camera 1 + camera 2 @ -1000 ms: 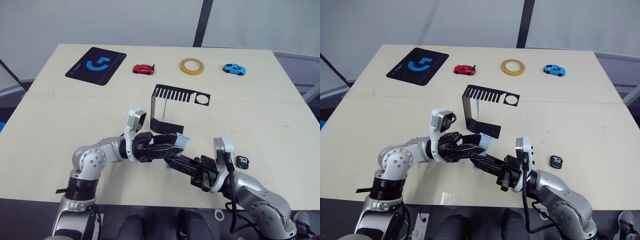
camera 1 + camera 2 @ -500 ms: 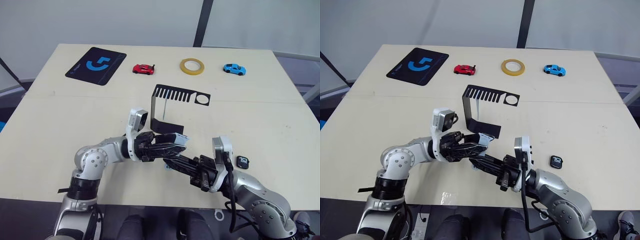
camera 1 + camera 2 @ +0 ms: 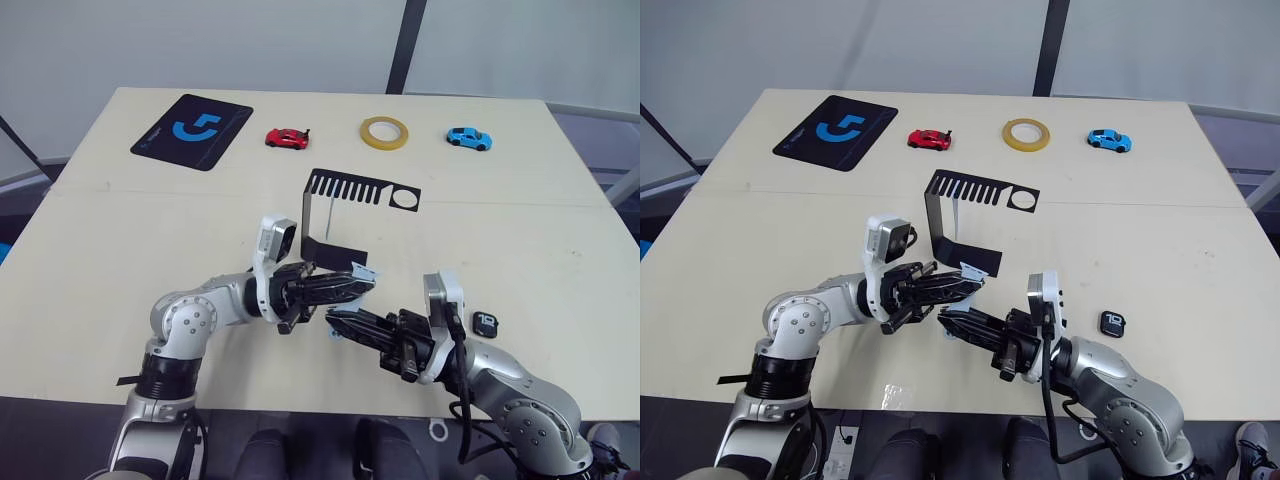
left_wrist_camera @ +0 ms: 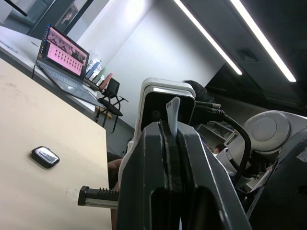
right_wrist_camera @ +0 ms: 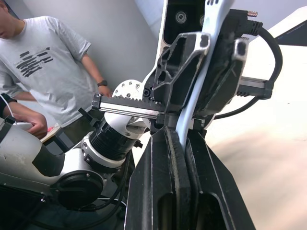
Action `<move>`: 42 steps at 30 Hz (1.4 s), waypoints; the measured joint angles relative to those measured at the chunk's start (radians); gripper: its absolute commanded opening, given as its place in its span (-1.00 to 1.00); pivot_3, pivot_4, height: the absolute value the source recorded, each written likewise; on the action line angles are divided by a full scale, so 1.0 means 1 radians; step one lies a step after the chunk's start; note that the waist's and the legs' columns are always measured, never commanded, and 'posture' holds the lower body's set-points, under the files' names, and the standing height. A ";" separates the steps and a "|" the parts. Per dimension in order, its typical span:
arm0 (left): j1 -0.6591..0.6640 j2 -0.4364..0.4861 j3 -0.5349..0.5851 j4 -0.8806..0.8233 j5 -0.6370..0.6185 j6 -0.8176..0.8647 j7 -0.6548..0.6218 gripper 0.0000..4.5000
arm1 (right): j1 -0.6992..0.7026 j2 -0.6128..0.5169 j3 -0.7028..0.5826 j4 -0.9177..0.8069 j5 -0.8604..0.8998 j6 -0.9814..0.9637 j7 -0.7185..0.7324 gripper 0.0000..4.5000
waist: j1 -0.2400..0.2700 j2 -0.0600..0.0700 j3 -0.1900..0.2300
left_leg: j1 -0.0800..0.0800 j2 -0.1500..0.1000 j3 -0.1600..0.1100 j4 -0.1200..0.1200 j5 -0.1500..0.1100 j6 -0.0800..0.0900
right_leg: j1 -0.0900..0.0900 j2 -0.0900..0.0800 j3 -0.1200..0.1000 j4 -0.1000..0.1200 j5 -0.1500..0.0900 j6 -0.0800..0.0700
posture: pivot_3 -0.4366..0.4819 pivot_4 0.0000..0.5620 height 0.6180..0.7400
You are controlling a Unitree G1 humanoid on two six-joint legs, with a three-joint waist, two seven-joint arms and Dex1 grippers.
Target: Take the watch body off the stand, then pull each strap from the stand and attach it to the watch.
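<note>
Both grippers meet near the front middle of the table (image 3: 120,230), and each one is closed on a pale strap. In the head views the left gripper (image 3: 362,282) points to the robot's right, its black fingers pressed together, with the tip of a blue-grey strap (image 3: 362,271) standing out at its end. The left forearm lies low over the table, with the elbow bent outward on the left side. The right gripper (image 3: 334,319) points to the left, just below the left one and close to it, fingers also together; a small pale piece of strap (image 3: 334,337) shows at its tip. In the right wrist view the strap (image 5: 199,86) runs up between the closed fingers.

Just behind the grippers stands the stand (image 3: 340,215), upright on its foot, a pale strap still hanging from its slotted top plate. The watch body (image 3: 485,324) lies flat on the table, to the right of the right arm and apart from both grippers.
</note>
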 measured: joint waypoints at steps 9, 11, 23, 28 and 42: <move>0.003 0.010 0.004 -0.007 -0.010 0.000 -0.004 -1.00 | -0.019 -0.012 -0.003 -0.003 -0.003 0.016 -0.032 -0.67 | 0.000 0.000 0.000 | 0.000 0.000 0.000 0.000 0.000 0.000 | 0.000 0.000 0.000 0.000 0.000 0.000 | -0.05 -0.47 0.94; 0.003 0.015 0.004 -0.016 -0.012 -0.001 -0.011 -1.00 | -0.019 -0.029 -0.009 -0.005 0.008 0.037 -0.052 -0.30 | 0.000 0.000 0.000 | 0.000 0.000 0.000 0.000 0.000 0.000 | 0.000 0.000 0.000 0.000 0.000 0.000 | -0.05 -0.47 0.94; 0.007 0.098 0.017 -0.018 0.212 -0.364 -0.130 -1.00 | 0.388 -0.219 -0.511 -0.164 -0.037 -0.056 -0.055 0.99 | 0.010 0.000 0.000 | -0.005 -0.001 0.000 0.000 0.000 0.001 | 0.000 0.000 -0.001 -0.006 0.001 0.002 | -0.05 -0.47 0.94; 0.035 0.116 0.015 0.015 0.277 -0.460 -0.162 -1.00 | 0.677 -0.122 -0.803 -0.156 -0.155 -0.248 0.052 0.99 | 0.011 0.001 0.000 | -0.004 -0.001 -0.001 0.000 -0.001 0.002 | 0.000 0.000 -0.001 -0.006 0.001 0.002 | -0.05 -0.47 0.94; 0.048 0.117 0.033 0.045 0.313 -0.539 -0.150 -1.00 | 0.934 0.189 -0.983 0.010 -0.341 -0.559 0.045 0.99 | -0.003 0.004 -0.001 | 0.006 0.002 0.000 -0.002 -0.010 0.007 | 0.002 -0.001 0.006 -0.005 0.000 0.000 | -0.05 -0.47 0.94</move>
